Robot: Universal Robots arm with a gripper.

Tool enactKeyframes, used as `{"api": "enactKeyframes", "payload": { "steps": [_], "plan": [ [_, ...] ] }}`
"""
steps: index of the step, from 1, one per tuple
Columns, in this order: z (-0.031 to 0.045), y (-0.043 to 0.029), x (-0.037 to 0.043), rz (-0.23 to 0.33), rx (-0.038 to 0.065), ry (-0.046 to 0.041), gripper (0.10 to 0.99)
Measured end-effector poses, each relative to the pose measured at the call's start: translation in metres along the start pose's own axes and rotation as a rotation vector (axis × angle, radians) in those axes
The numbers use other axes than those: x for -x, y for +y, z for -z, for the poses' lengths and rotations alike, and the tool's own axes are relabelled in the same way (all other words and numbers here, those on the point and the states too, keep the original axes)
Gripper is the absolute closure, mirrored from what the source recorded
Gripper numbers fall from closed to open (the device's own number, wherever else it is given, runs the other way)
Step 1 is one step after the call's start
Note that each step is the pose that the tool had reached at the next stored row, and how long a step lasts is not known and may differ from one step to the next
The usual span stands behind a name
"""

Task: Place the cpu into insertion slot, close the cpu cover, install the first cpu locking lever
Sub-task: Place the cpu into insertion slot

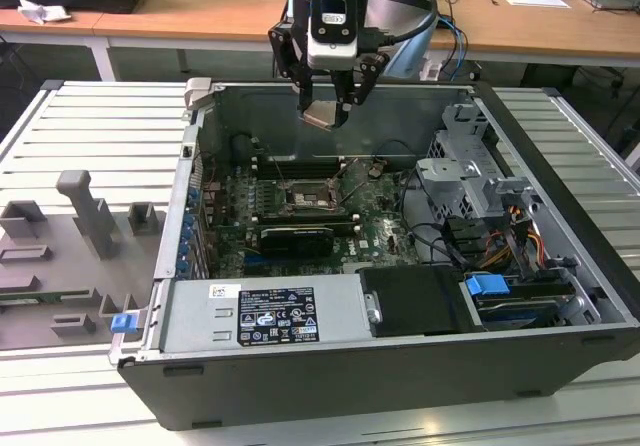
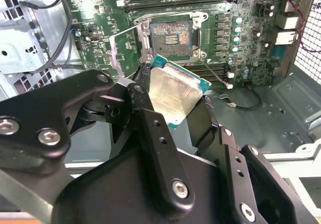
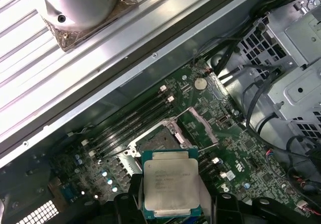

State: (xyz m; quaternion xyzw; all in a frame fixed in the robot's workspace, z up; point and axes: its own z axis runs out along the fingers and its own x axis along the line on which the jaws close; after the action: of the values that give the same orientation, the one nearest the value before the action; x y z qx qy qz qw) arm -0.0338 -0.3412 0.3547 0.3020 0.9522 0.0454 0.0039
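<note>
Black fingers (image 2: 150, 128) clamp the cpu (image 3: 170, 184) above the open computer case (image 1: 350, 376) on a ribbed table (image 1: 90, 126); wooden desks (image 1: 200, 6) behind.

You see the cpu (image 1: 322, 118) in the hand (image 1: 327, 111), hanging above the insertion slot (image 1: 303, 198) on the motherboard (image 1: 385, 228), which lies inside the case (image 1: 330, 391).

We saw the cpu (image 3: 170, 183), a flat square with a dull silver top and green rim, held tilted in the air, apart from the bare insertion slot (image 2: 170, 35). The slot's thin metal cpu cover (image 2: 113, 50) stood swung open.
</note>
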Motion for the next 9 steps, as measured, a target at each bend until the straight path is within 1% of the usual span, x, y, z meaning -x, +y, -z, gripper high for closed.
{"api": "enactKeyframes", "payload": {
  "steps": [9],
  "plan": [
    [-0.0003, 0.0, 0.0, -0.042, 0.001, -0.0038, 0.553]
  ]
}}
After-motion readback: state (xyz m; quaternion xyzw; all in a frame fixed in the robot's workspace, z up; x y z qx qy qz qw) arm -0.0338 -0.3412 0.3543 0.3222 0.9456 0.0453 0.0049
